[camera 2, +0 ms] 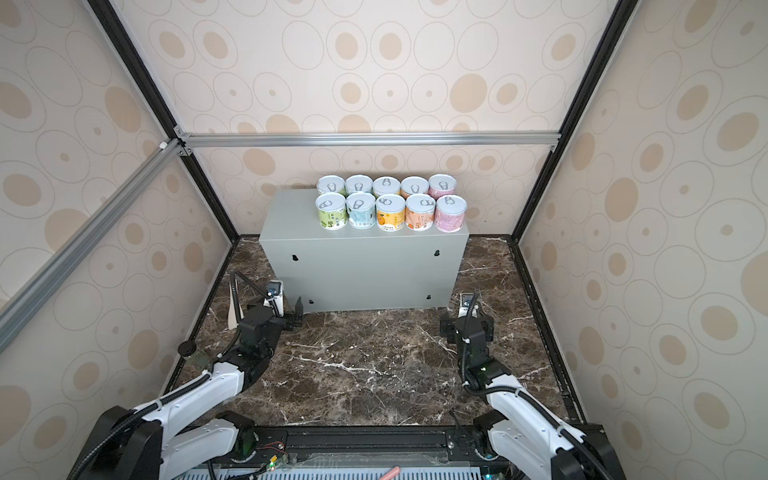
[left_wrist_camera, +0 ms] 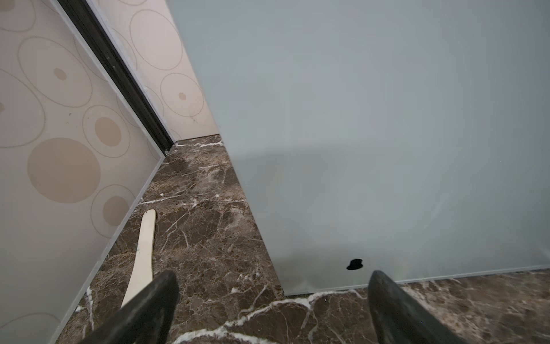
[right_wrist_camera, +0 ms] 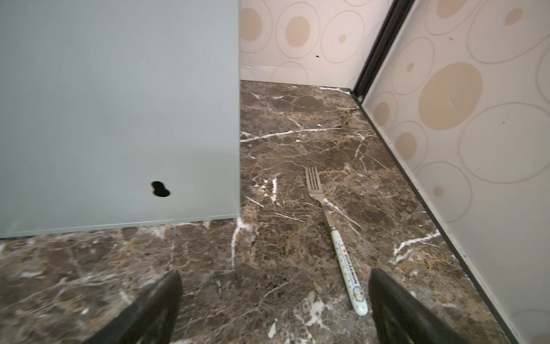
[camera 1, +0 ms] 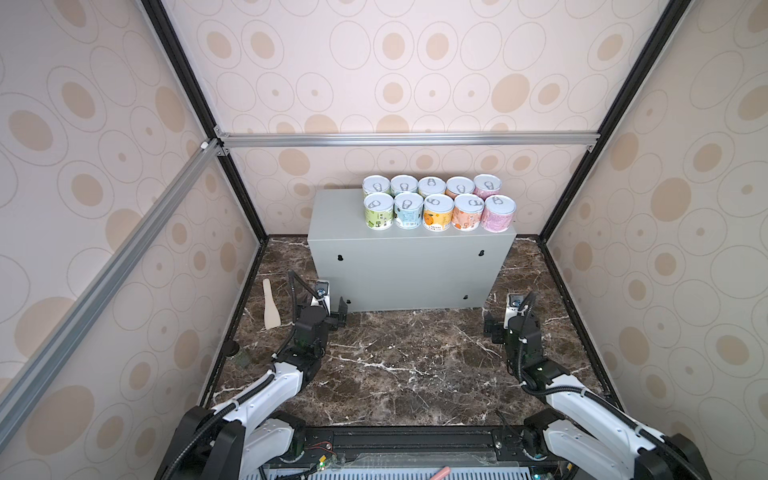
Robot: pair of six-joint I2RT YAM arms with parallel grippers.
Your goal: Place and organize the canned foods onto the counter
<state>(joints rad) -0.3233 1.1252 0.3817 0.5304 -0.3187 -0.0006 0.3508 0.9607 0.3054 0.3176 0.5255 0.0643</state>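
judging from the layout, the placing looks finished: all ten cans [camera 1: 438, 203] stand upright on top of the counter [camera 1: 407, 270], in two rows of five toward its right end. they run green, blue, yellow, orange, pink, and each colour seems paired front to back. what's left is parking the arms cleanly. doing that well means pulling back over the marble [camera 1: 395, 365] and away from the counter's front. any lift should stay well short of the front row, since a nudge there could tip a can off the edge. the spatula [camera 1: 271, 305] by the left wall and the fork [right_wrist_camera: 324, 208] on the right are best left alone.

both arms reach forward from the base and hold their grippers well above the marble. the left gripper [left_wrist_camera: 272, 278] points at the counter's lower left corner, just beside its front face. its fingers are spread wide with nothing between them. the right gripper [right_wrist_camera: 275, 277] faces the lower right corner, a little apart from it. it is also spread and empty, with the fork's handle lying near one finger.
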